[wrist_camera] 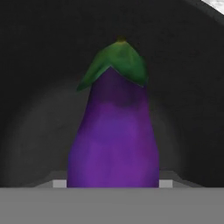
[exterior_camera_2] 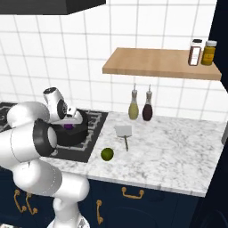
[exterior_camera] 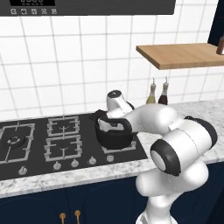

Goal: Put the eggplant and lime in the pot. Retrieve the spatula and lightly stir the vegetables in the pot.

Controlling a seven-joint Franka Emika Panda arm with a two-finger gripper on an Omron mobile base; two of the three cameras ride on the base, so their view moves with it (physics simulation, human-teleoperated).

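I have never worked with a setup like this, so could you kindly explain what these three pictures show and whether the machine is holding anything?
It is a rendered kitchen with a white robot arm whose gripper is lowered over a black pot on the stove. Two pictures come from cameras on its base, behind it to the left and right. The third looks along the hand into the pot: the purple eggplant sits between the finger tips, so it seems held, though actual contact is hard to confirm. On the marble counter lie a lime and a spatula, with two bottles by the wall.
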